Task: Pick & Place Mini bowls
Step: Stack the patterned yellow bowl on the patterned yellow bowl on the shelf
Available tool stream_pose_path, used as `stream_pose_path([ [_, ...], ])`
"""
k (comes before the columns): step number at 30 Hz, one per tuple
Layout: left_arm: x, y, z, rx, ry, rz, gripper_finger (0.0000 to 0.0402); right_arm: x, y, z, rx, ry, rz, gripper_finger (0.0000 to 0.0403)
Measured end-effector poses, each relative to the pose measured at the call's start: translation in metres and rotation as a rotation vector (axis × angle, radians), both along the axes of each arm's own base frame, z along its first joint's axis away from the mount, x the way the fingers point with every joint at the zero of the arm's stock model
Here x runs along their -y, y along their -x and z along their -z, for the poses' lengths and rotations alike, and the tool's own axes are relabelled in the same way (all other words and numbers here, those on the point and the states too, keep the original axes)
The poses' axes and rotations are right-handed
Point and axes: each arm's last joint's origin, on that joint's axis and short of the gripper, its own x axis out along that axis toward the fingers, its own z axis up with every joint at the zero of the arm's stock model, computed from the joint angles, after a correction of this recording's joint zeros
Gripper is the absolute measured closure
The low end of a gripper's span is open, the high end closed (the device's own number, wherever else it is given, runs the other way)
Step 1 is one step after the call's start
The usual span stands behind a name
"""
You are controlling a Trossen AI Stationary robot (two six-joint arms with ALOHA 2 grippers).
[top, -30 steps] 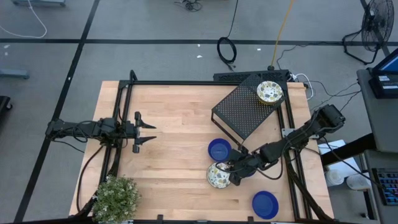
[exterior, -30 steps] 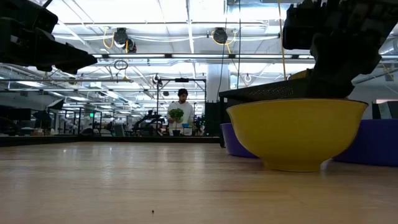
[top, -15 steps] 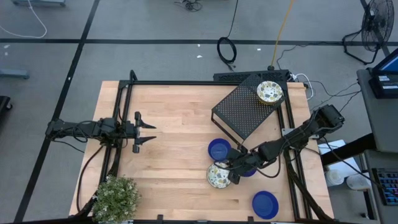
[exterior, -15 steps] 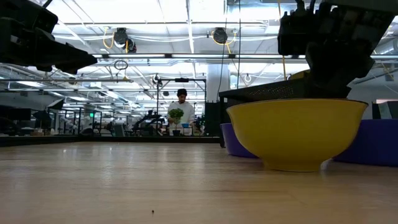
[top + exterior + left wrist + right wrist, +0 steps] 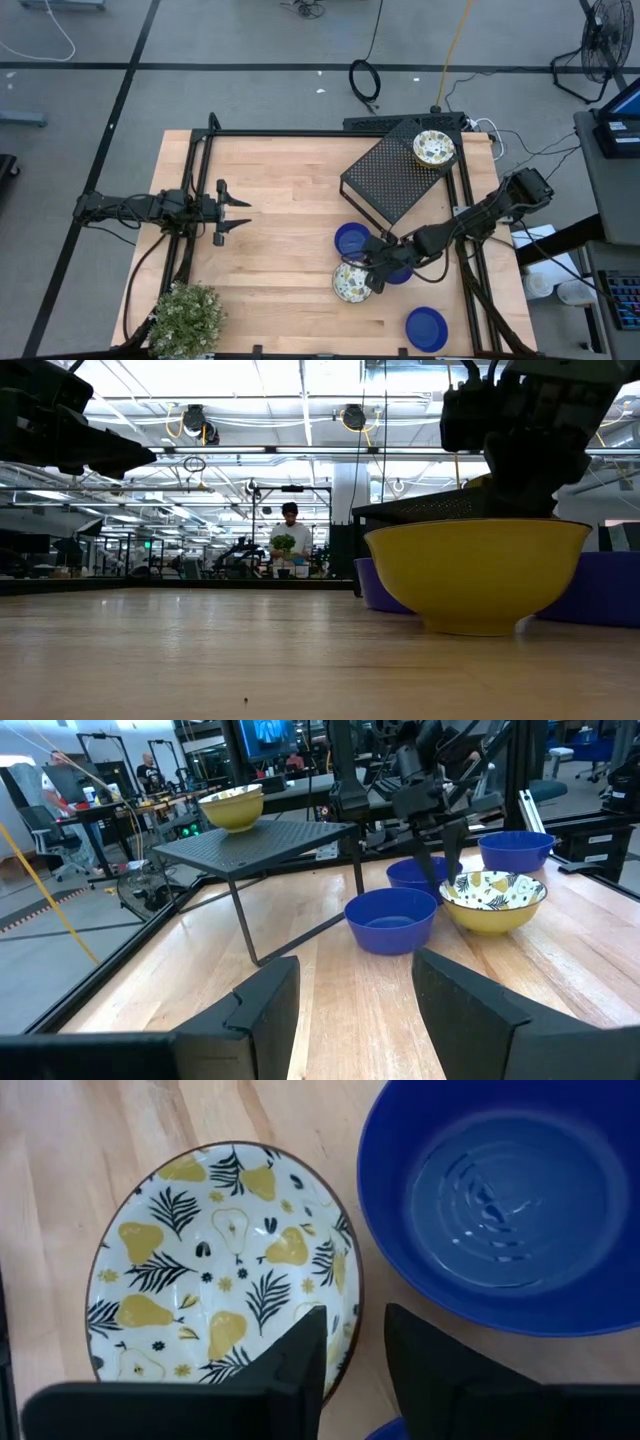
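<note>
From above, my right gripper [image 5: 372, 281] straddles the rim of the pear-print bowl [image 5: 350, 282] near the tabletop's [image 5: 280, 200] front edge; my left gripper [image 5: 240, 213] waits open by the left edge. In the low view, that bowl [image 5: 478, 572] sits upright, mouth up. From my right wrist, my fingers [image 5: 300, 1355] clasp its rim beside a blue bowl [image 5: 510, 1200].

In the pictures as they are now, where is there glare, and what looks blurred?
Low view: bright ceiling lights glare behind the yellow bowl, and the near tabletop is soft. Right wrist view: the blue bowl shows small highlights, while the patterned bowl is sharp. Left wrist view: its own fingers blur.
</note>
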Motion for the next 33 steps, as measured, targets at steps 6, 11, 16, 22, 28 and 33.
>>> stream_pose_path([
  [6,0.000,0.000,0.000,0.000,0.000,0.000,0.0204,0.001,0.000,-0.006,-0.057,0.004,0.001,0.0338],
  [11,0.000,0.000,0.000,0.000,0.000,0.000,0.0204,0.000,-0.003,-0.011,-0.048,-0.002,-0.012,0.0359],
  [16,0.000,0.000,0.000,0.000,0.000,0.000,0.0204,0.000,-0.002,-0.011,-0.062,0.003,-0.011,0.0367],
  [22,0.000,0.000,0.000,0.000,0.000,0.000,0.0204,0.001,-0.003,-0.011,-0.057,0.008,-0.013,0.0353],
  [28,0.000,0.000,0.000,0.000,0.000,0.000,0.0204,0.006,-0.013,-0.019,0.000,-0.015,-0.040,0.0298],
  [33,0.000,0.000,0.000,0.000,0.000,0.000,0.0204,-0.003,-0.030,-0.057,0.115,0.028,-0.180,0.0264],
])
